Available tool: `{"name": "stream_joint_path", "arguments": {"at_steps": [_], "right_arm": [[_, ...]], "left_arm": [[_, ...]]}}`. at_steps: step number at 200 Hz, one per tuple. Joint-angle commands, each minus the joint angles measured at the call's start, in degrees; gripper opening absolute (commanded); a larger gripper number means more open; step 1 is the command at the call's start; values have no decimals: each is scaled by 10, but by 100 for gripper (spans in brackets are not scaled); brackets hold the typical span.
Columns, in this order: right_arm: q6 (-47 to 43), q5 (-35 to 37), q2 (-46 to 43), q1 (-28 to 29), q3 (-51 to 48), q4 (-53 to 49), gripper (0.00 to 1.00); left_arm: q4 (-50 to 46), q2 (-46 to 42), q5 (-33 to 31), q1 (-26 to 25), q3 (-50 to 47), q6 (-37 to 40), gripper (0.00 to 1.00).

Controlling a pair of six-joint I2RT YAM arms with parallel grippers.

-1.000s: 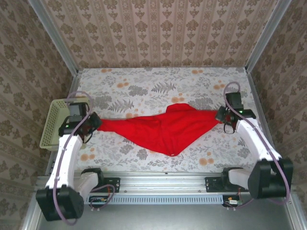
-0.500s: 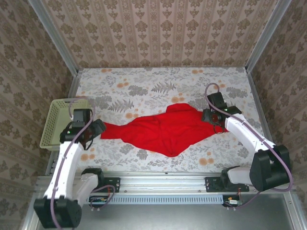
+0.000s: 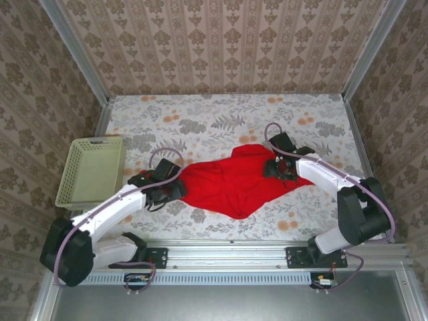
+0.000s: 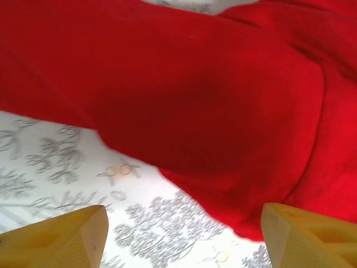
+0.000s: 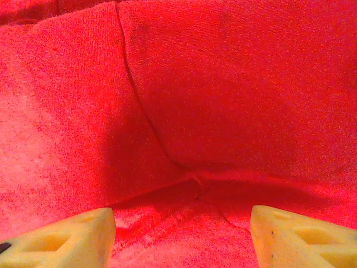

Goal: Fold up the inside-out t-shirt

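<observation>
Red cloth, the inside-out t-shirt [image 3: 231, 184], lies slack and uneven at the middle of the table [image 3: 214, 114]. A second ago it was drawn taut between both arms, each clamped on one end. Both have since let go and moved inward.

The left gripper [image 3: 175, 190] now sits at the shirt's left edge, jaws wide and empty, with cloth just ahead of its fingers (wrist view confirms). The right gripper [image 3: 277, 167] is over the right portion, jaws likewise wide, a seam beneath and nothing held.

Judgement: the stretching step looks finished, and fresh grips are needed before any fold. The basket [image 3: 90, 170] stands well apart.
</observation>
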Motion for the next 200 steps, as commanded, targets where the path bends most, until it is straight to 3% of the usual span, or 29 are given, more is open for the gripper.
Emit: {"name": "stream_joint_path", "arguments": {"at_steps": [1, 37, 54, 93, 123, 176, 200], "right_arm": [[10, -30, 20, 4, -4, 31, 67], [19, -28, 55, 3, -12, 42, 60], [21, -10, 50, 4, -14, 40, 46], [14, 26, 0, 4, -19, 22, 12], [14, 39, -52, 4, -21, 1, 2], [5, 52, -132, 4, -1, -45, 0], [-3, 51, -169, 5, 38, -86, 0]], "left_arm": [[84, 31, 12, -6, 1, -25, 72], [126, 98, 30, -5, -6, -25, 57], [129, 109, 29, -5, -7, -28, 41], [118, 91, 17, -2, -2, -22, 16], [102, 50, 4, 2, 1, -20, 1], [30, -42, -18, 20, 41, 4, 0], [-20, -82, -21, 61, 97, 36, 0]]}}
